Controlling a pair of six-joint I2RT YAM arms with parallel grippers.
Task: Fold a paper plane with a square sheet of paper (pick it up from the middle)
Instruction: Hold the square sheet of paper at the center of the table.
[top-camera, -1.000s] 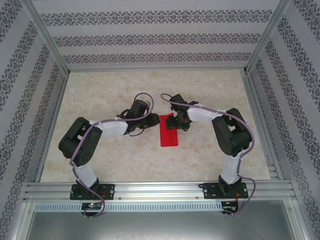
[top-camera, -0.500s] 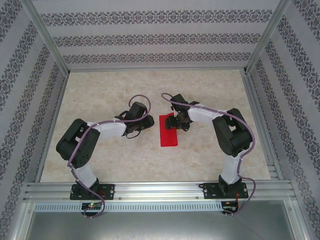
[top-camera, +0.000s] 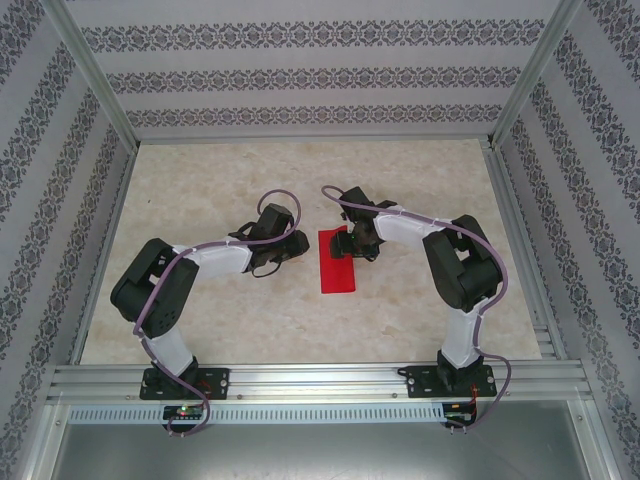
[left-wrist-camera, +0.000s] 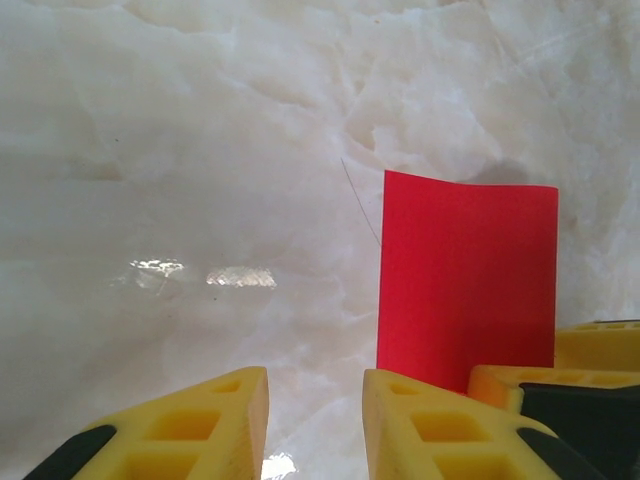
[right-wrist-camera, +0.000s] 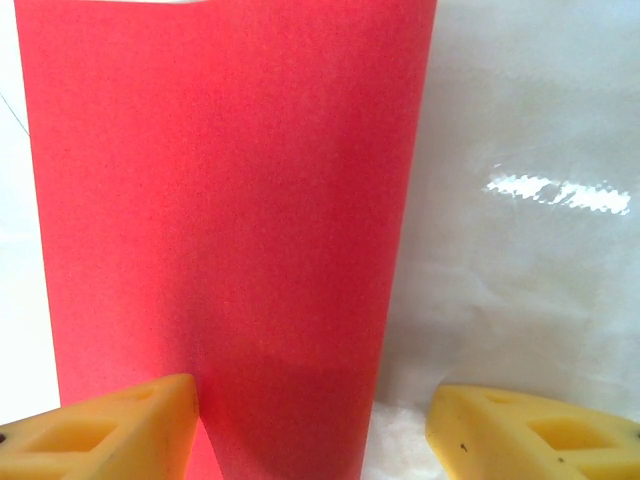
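Top external view: a red sheet of paper lies not quite flat on the pale marble worktop, about in the middle between the two arms. Its outline is a long rectangle, and one short side points toward the back wall. The left gripper is low over the worktop, just beside the left long edge of the paper near its far end, and apart from it. The right gripper is at the far right corner of the paper and overlaps it in this view.

From the left wrist camera, the two yellow fingers have a narrow gap between them, with bare marble inside. The jaws are a little apart and hold nothing. The paper is to the right of them, not quite flat, with a slightly bent far edge.

From the right wrist camera, the jaws are wide apart. One yellow finger is over the left edge of the paper, and the other finger is over bare marble to the right of it. The right edge of the paper runs between the two fingers. The paper is not pinched. Whether the finger touches it, I cannot tell.
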